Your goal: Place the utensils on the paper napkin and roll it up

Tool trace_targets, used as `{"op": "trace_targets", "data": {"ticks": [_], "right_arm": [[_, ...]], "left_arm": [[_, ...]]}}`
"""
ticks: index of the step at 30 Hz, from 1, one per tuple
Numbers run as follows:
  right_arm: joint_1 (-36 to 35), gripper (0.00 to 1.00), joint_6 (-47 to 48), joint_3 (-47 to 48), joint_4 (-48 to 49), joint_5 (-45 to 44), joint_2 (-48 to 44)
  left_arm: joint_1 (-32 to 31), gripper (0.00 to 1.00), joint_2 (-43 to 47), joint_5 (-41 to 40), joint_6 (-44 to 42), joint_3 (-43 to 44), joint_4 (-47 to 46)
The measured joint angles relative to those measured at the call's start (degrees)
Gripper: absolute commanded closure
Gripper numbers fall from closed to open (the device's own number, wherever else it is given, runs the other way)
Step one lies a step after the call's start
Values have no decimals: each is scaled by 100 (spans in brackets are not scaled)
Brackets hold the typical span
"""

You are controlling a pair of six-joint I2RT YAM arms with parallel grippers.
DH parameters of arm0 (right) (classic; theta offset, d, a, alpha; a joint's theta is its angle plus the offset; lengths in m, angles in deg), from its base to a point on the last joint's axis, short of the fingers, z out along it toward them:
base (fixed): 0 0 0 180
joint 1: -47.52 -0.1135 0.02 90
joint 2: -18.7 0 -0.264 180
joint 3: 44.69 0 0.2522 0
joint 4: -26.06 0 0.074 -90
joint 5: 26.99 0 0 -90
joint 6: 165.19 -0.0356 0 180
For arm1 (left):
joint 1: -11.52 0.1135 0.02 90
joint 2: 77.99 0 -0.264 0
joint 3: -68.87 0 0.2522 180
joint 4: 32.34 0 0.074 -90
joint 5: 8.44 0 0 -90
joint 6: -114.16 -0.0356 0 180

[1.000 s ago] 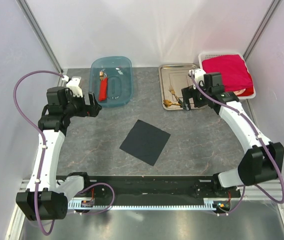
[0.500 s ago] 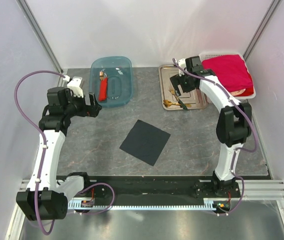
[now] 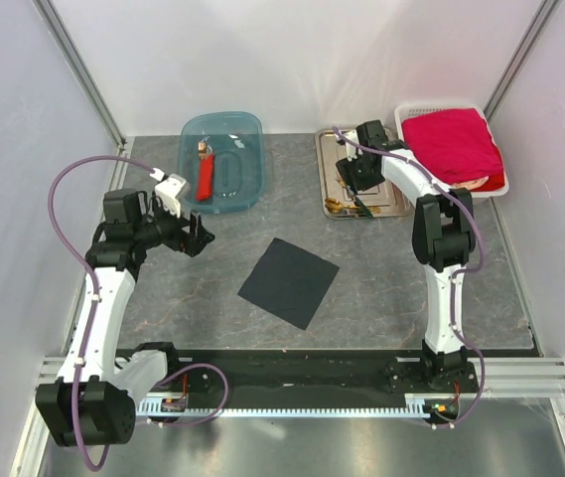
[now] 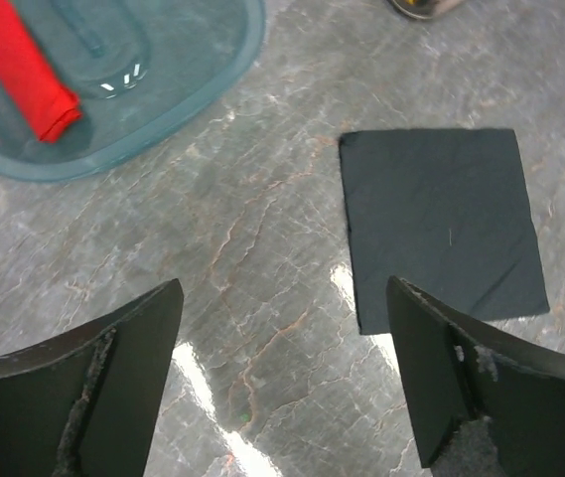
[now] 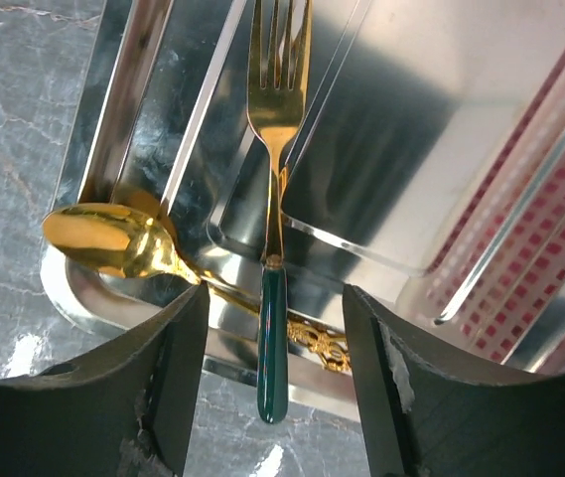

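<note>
The black paper napkin (image 3: 289, 281) lies flat on the table; it also shows in the left wrist view (image 4: 441, 219). The utensils lie in the steel tray (image 3: 328, 149): a gold fork with a dark green handle (image 5: 273, 338) and a gold spoon (image 5: 113, 243). The fork's handle sticks out over the tray's near rim (image 5: 83, 298). My right gripper (image 5: 274, 397) is open, one finger on each side of the fork handle, not touching it. In the top view the right gripper (image 3: 359, 199) is at the tray's near end. My left gripper (image 4: 282, 397) is open and empty, left of the napkin.
A blue-green plastic tub (image 3: 188, 134) at the back left holds cutlery wrapped in a red napkin (image 3: 204, 177). A white basket with a red cloth (image 3: 451, 144) stands right of the tray. The tub's rim (image 4: 232, 70) lies just ahead of the left gripper.
My right arm has folded in and its gripper has come down over the fork handle. My left gripper has moved right and nearer, toward the napkin.
</note>
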Motion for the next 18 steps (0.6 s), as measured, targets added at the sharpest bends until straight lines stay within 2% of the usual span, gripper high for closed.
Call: {"op": "trace_targets", "data": {"ticks": [5,9,15,16,18], "right_arm": [[0,45,-2,227,-4,2,280],[2,45,-2,317,2,2,433],[2,60,-7,321,-4,59,546],[2,65,-9,321,-4,72,555],[2,66,-17,321,-4,107,568]], "left_arm": [[-7,19,20,264,-531,-249,7],[-37,22,4,337,-973,-358,11],[-170,24,-201,400,-1436,-369,13],[-186,24,-238,398,-1499,-369,13],[-291,24,-308,393,-1639,-369,33]]}}
